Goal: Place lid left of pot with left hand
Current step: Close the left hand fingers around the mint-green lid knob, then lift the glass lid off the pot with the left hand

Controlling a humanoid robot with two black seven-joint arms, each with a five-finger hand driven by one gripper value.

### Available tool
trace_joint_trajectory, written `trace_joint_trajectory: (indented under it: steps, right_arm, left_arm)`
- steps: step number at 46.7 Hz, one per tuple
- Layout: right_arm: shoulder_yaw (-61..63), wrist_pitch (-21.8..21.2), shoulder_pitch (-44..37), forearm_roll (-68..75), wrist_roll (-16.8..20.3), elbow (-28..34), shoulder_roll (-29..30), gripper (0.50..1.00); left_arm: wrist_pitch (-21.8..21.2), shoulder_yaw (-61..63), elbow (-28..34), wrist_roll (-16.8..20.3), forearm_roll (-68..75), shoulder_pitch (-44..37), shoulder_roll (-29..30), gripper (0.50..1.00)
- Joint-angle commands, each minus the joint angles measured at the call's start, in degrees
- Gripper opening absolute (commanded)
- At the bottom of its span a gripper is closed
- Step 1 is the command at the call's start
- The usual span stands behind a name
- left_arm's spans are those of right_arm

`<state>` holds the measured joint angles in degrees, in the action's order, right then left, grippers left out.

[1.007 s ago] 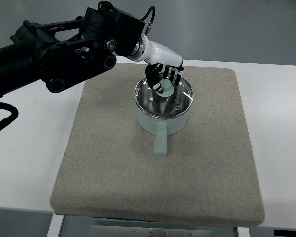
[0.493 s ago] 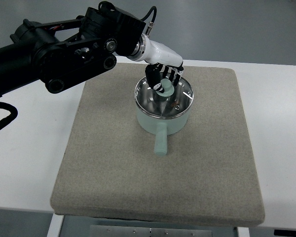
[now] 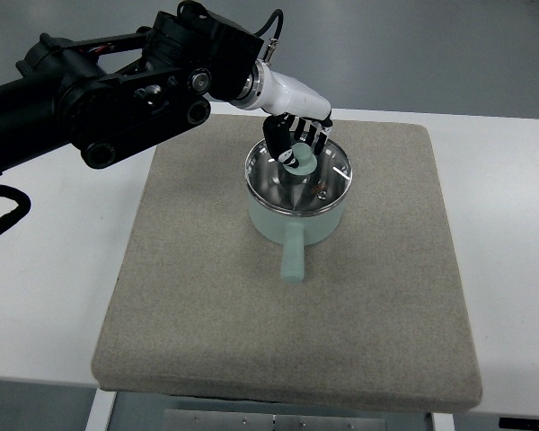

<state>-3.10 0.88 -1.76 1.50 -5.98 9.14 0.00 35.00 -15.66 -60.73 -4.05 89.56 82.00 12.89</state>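
White table [image 3: 45, 296], grey floor beyond. Beige felt mat [image 3: 207, 314] covers most of the tabletop. Black left arm [image 3: 99, 90] enters from the left edge, reaching over the mat's far side. Mint-green pot [image 3: 296, 220] sits on the mat, handle pointing toward the camera. Glass lid [image 3: 328, 175] on the pot, slightly tilted. Left hand [image 3: 292, 139] above it, fingers clasped round the mint lid knob [image 3: 301, 162].

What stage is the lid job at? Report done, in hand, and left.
Done: the left hand has reached the pot on the mat.
In hand: its fingers are curled around the lid's mint knob, but the lid sits on the pot.
Left: lifting the lid and setting it on the mat to the pot's left.
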Motion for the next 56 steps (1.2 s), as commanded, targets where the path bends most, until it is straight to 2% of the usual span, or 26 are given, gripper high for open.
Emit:
trace_joint_trajectory:
  steps: [1,7,10,17,28,31,56]
  right_arm:
    - [-0.06,0.00,0.00,0.00,0.00,0.00,0.00,0.924]
    - [-0.06,0.00,0.00,0.08,0.00,0.00,0.00,0.924]
    - [-0.06,0.00,0.00,0.00,0.00,0.00,0.00,0.924]
    - [-0.06,0.00,0.00,0.00,0.00,0.00,0.00,0.924]
    - [0.03,0.00,0.00,0.00,0.00,0.00,0.00,0.924]
    - [0.03,0.00,0.00,0.00,0.00,0.00,0.00,0.924]
    - [-0.06,0.00,0.00,0.00,0.00,0.00,0.00,0.924]
  left_arm:
    - [0.00,0.02,0.00,0.00,0.00,0.00,0.03,0.636]
    - [0.00,0.02,-0.09,0.00,0.00,-0.08,0.29,0.632]
    - [0.00,0.02,-0.09,0.00,0.00,-0.08,0.38,0.596]
    - [0.00,0.02,-0.35,0.00,0.00,-0.08,0.38,0.559]
    - [0.00,0.02,-0.44,0.00,0.00,-0.26,0.29,0.546]
    - [0.00,0.02,-0.44,0.00,0.00,-0.26,0.29,0.500]
    - [0.00,-0.16,-0.44,-0.09,0.00,1.67,0.38,0.500]
